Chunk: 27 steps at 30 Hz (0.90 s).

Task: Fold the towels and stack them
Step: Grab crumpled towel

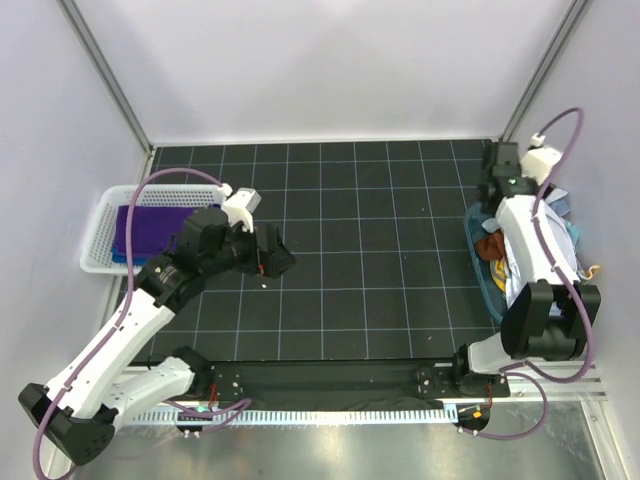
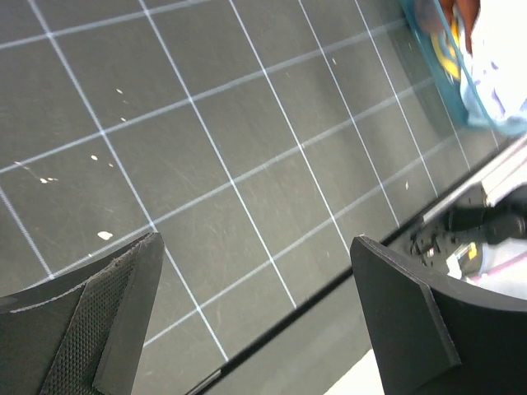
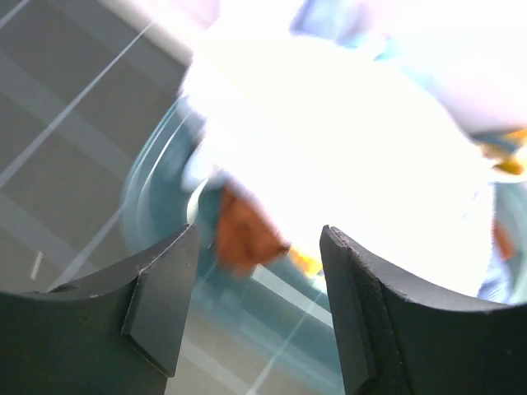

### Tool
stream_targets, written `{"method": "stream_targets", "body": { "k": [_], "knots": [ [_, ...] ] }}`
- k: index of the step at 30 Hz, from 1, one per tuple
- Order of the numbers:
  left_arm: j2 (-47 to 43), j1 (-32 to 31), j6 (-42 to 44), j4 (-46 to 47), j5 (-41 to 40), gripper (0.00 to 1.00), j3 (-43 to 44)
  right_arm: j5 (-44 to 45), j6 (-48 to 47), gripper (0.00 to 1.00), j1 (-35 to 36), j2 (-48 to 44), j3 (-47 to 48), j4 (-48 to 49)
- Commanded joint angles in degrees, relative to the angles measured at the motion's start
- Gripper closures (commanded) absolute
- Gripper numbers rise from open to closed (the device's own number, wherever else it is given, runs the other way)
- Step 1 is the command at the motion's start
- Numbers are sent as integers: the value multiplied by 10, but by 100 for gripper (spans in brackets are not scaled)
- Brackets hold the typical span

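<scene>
Here, left hand point(image 2: 255, 243) agape and empty, right hand point(image 3: 259, 234) parted above white towel point(image 3: 346, 140)

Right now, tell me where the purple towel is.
In the top view, the purple towel lies inside the white basket at the left edge of the table.
</scene>
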Motion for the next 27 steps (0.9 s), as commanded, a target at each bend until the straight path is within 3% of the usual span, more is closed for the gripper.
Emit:
{"method": "stream_targets", "body": {
  "k": [1,6,11,27],
  "knots": [
    [-11,-11,30,-17,25,0,1,28,5,33,-62,47,62,-23],
    [-26,-11,57,-34,21,0,2,-17,48,33,-135,109,119,-34],
    [-31,-11,61,-35,33,0,-9,-41,97,34,-184,141,112,-33],
    [-42,-11,71,-23,40,0,-46,-19,138,34,-195,133,66,71]
  ]
}}
